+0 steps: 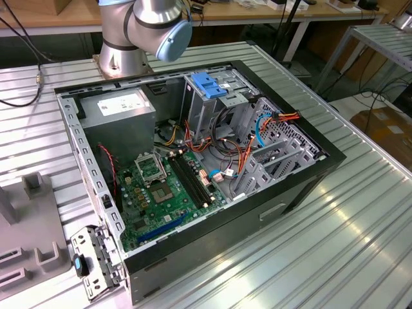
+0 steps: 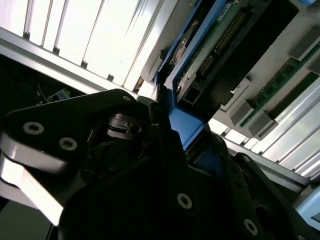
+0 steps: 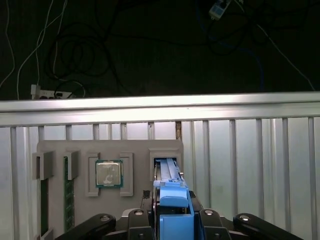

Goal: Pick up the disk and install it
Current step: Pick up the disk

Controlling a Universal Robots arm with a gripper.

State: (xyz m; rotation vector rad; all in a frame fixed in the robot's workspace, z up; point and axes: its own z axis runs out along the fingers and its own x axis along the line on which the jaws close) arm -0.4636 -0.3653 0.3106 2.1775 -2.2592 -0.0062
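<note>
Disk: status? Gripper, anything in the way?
Gripper shut on disk by its blue rail. Disk on edge at its tray slot. CPU alongside, not touching.

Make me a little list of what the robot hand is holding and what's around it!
tray: grey plastic holder tray on the ribbed metal table
in tray: square silver processor chip
disk: flat dark disk with bright blue plastic rails, upright at the tray's slot
gripper: black metal gripper, shut on the disk's blue rail
computer: open black computer case, disk not installed yet
</note>
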